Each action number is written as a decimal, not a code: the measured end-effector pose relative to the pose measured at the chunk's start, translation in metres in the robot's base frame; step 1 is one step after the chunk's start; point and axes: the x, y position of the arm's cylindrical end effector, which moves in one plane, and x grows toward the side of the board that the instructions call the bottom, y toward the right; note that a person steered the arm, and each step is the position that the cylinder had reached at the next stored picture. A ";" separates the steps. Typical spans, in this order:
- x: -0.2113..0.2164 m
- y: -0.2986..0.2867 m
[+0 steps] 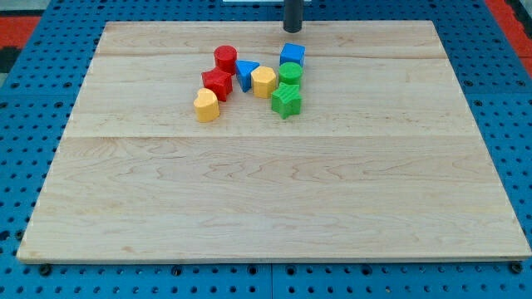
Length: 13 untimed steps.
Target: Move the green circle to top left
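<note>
Your surface (274,208) is pale wood with fine visible grain and faint seams between its planks, smooth with a soft matt sheen. Beneath it you see a blue pegboard (519,141) dotted with holes, looking like matt plastic or painted metal; which one cannot be told. The green circle (290,73), the green star (287,100), the red cylinder (225,58) and the yellow blocks (207,105) look like smooth, slightly glossy plastic. My tip (293,31) is dark and matt.
</note>
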 end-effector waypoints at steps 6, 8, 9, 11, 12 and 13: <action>0.047 0.099; 0.051 0.095; 0.075 0.076; 0.087 -0.046; 0.087 -0.110; 0.083 -0.141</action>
